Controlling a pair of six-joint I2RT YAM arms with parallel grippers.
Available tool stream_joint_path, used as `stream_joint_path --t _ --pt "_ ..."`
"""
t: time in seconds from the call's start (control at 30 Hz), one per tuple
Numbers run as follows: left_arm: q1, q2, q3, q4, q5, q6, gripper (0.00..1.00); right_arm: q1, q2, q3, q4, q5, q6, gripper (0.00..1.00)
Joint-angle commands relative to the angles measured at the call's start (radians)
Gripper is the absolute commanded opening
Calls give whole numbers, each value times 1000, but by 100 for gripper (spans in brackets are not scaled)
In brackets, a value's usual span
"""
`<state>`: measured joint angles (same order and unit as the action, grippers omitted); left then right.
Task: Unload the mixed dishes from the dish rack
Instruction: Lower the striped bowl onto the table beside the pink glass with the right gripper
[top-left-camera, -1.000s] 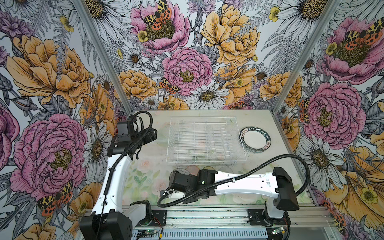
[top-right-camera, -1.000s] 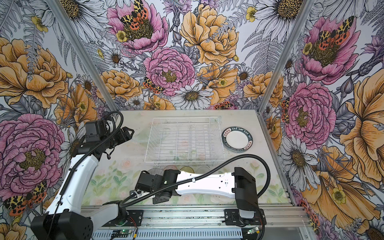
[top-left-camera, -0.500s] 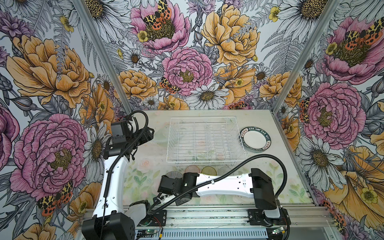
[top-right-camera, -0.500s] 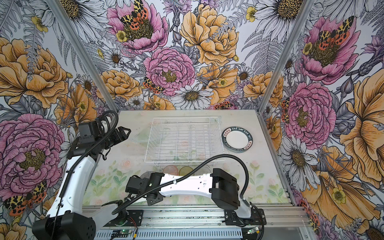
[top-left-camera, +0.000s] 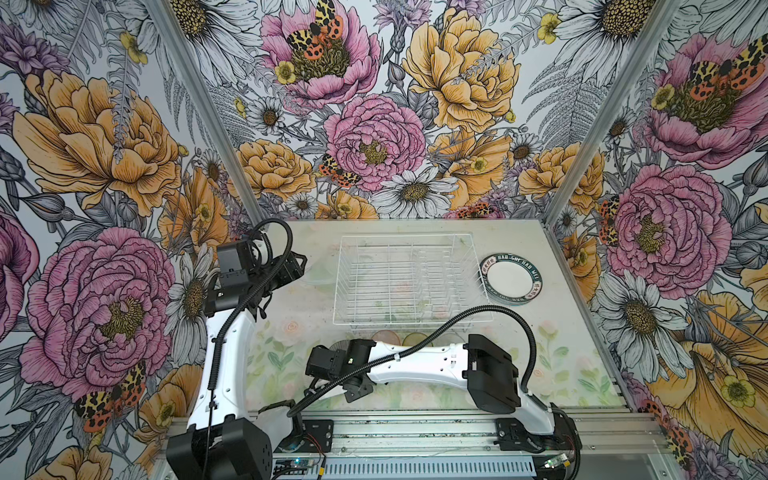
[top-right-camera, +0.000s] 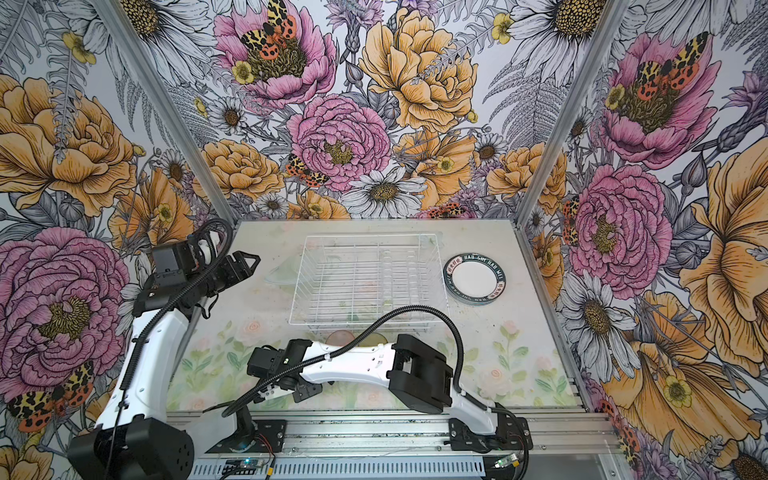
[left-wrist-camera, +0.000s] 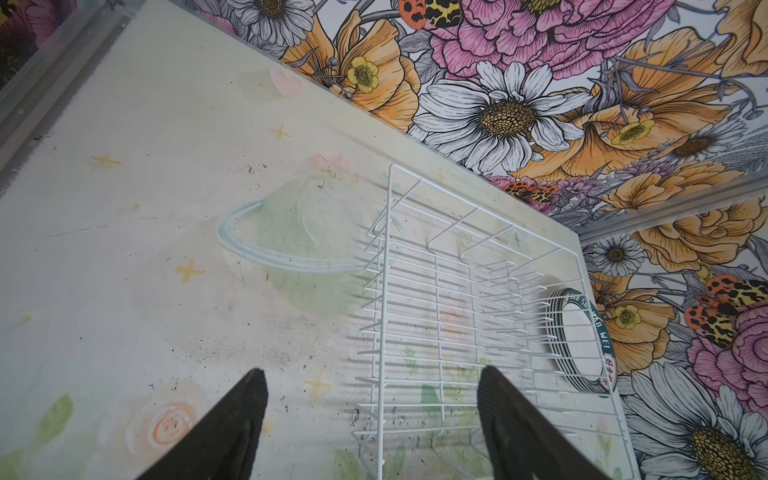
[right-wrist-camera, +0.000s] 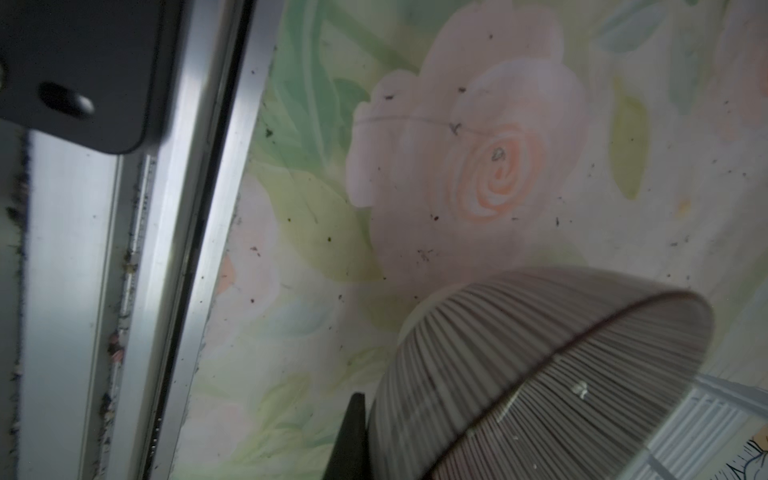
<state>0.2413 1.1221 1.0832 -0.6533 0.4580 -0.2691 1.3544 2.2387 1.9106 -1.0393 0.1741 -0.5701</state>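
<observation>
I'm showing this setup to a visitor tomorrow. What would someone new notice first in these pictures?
The loud flower wallpaper on all three walls grabs the eye first. Next comes the empty white wire dish rack mid-table, with a stack of plates just to its right. Near the front rail, the right gripper is shut on the rim of a ribbed grey bowl.

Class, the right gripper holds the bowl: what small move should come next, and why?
Probably lower the bowl onto the table beneath it: the right gripper pinches its rim, and the rack already looks empty.
</observation>
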Motion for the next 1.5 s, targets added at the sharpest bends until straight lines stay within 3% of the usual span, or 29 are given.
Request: stream_joint_path --t 0.0,0.7,0.97,1.1,1.47 --pt "15 5 -11 34 37 12 81 -10 22 45 -4 35 -14 0" --pt "24 10 -17 46 65 5 81 -31 123 94 -1 115 -23 0" --pt "25 14 -17 47 68 6 82 -32 103 87 0 115 1 18" --pt "25 13 -17 47 70 7 82 -31 90 87 0 126 17 40" --pt "25 18 -18 46 70 7 82 -29 7 85 1 82 29 44"
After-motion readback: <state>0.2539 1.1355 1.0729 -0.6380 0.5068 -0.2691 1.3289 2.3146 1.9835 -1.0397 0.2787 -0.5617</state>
